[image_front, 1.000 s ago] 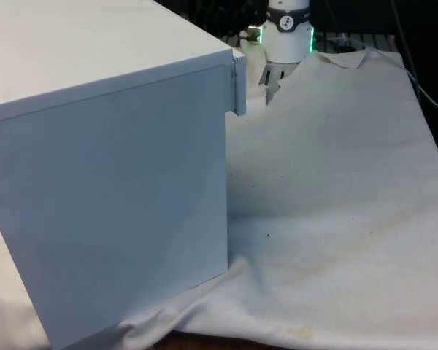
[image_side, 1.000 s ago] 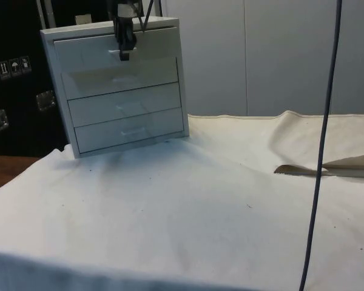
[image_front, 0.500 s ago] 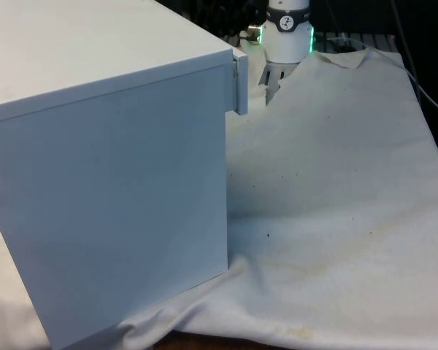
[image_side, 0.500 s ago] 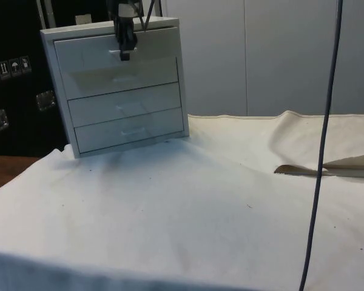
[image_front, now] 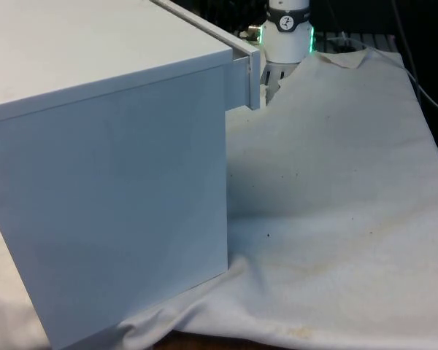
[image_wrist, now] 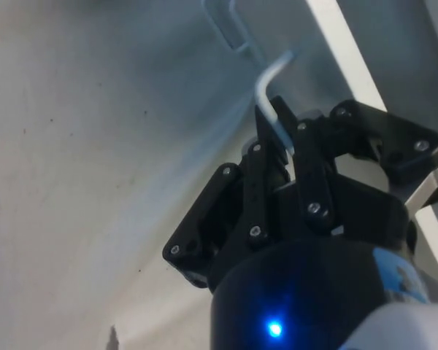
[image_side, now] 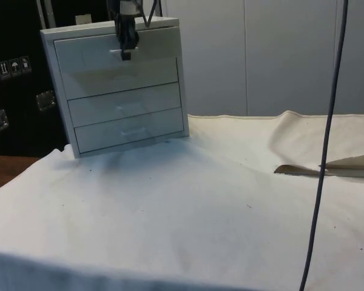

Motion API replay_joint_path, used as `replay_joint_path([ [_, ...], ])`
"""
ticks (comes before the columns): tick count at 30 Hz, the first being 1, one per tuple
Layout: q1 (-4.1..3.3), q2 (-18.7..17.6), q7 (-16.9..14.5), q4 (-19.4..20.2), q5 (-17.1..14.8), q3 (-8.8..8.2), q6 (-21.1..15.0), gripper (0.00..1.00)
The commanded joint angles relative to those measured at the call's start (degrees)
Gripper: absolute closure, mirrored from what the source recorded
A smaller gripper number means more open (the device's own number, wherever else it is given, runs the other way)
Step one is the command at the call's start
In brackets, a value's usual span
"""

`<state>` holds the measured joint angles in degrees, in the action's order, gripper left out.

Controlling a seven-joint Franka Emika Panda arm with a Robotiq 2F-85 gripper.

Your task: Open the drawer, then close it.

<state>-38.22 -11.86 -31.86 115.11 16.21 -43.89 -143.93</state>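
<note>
1. White-painted board makes up the chest of drawers, which fills the front view's left with its blank side panel, standing on the cloth-covered table.
2. The top drawer juts a little past the chest's corner, partly open; in the side view its front stands proud of the three drawers beneath.
3. The thin metal handle, a pale bent bar at the middle of that drawer front, is the place to take hold; it looks stiff and smooth, so a grip could slip along it.
4. The black gripper has its fingers pressed together on the handle, seen up close from the wrist.
5. Judging by its build, the drawer is light and should slide on a straight, level pull; a skewed tug might jam it or drag the whole chest across the cloth.
</note>
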Motion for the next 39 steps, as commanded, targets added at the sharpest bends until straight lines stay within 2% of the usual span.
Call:
replay_joint_path([
  [1,-0.92,1.5,1.3,1.6,1.5,-0.29,0.0,1.00],
  [4,-1.09,2.2,2.5,2.3,2.6,0.23,0.0,1.00],
  [8,-1.03,3.2,5.8,3.8,5.4,1.38,-0.4,1.00],
  [9,-0.17,2.0,5.0,2.1,4.5,1.66,0.1,1.00],
  [10,-1.03,3.4,6.5,4.0,6.0,1.60,-0.6,1.00],
  [18,-1.03,3.6,13.0,5.4,12.4,2.86,-1.7,1.00],
  [19,-0.17,2.6,11.2,3.8,10.9,2.92,-0.9,1.00],
  [20,-0.97,3.7,13.8,5.6,13.1,2.98,-1.7,1.00],
  [22,-0.97,3.9,16.0,6.0,15.5,3.44,-1.8,1.00],
  [28,-0.86,4.4,20.4,6.8,19.9,4.41,-1.8,1.00],
  [29,-0.17,3.7,19.7,5.8,19.1,4.76,-1.3,1.00],
  [30,-0.86,4.6,21.8,7.2,21.3,4.81,-1.7,1.00],
  [38,-0.74,5.7,27.3,8.6,26.6,6.25,-1.3,1.00],
  [39,-0.74,6.0,28.7,9.1,28.0,6.65,-1.1,1.00],
])
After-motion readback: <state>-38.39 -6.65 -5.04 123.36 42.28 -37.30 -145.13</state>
